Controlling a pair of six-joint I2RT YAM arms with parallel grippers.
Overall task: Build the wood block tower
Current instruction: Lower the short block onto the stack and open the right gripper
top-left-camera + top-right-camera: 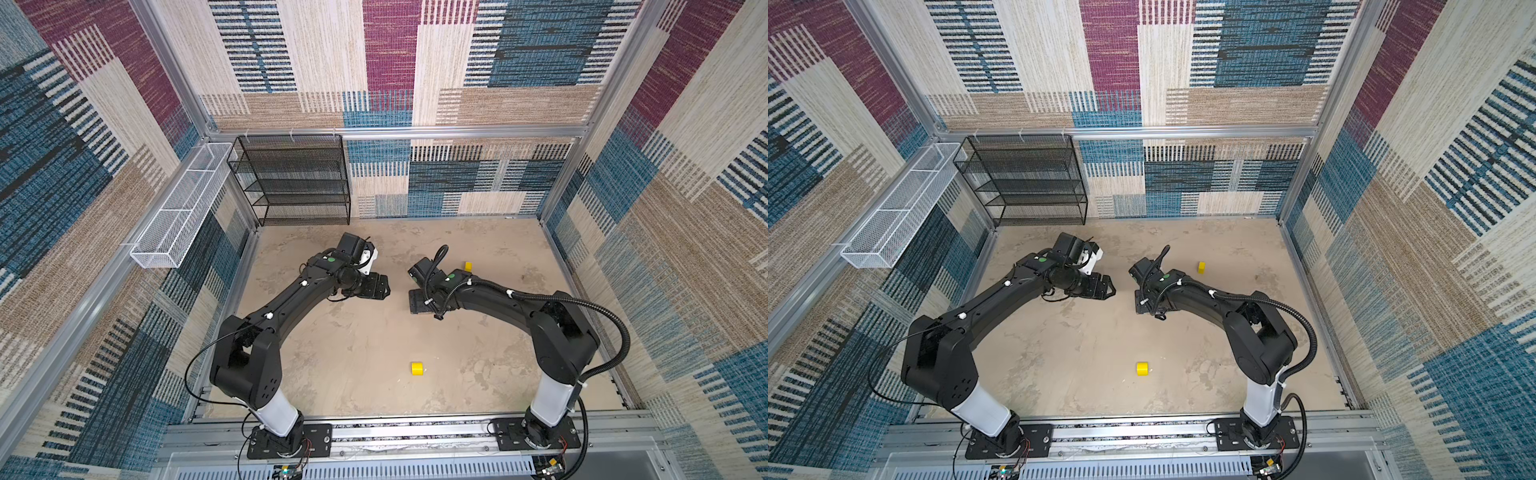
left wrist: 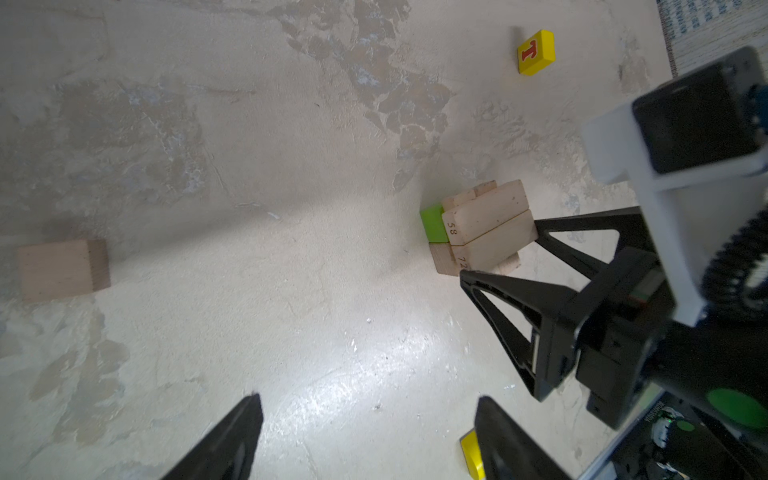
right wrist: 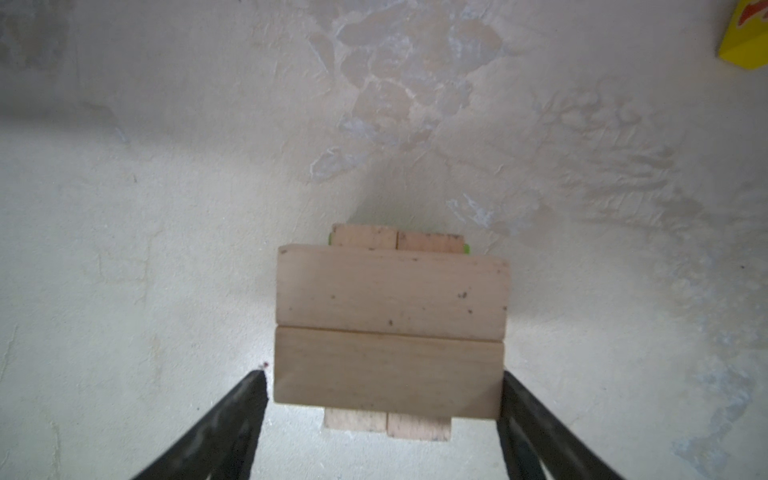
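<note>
The tower (image 3: 390,324) is a low stack of tan planks in crosswise layers, with a lime-green brick (image 2: 432,224) in a lower layer. My right gripper (image 3: 384,376) is open and straddles the top planks' ends, with a gap showing at one fingertip (image 3: 257,384). In both top views the right wrist (image 1: 422,303) hides the tower. My left gripper (image 2: 368,401) (image 1: 384,291) is open and empty, left of the tower. A tan cube (image 2: 62,270) lies apart. Two yellow pieces (image 1: 417,368) (image 1: 468,266) lie on the floor; one in the left wrist view bears a red T (image 2: 536,52).
A black mesh rack (image 1: 291,178) stands at the back left. A white wire basket (image 1: 178,208) hangs on the left wall. Patterned walls close in three sides, and an aluminium rail (image 1: 415,432) with both arm bases runs along the front.
</note>
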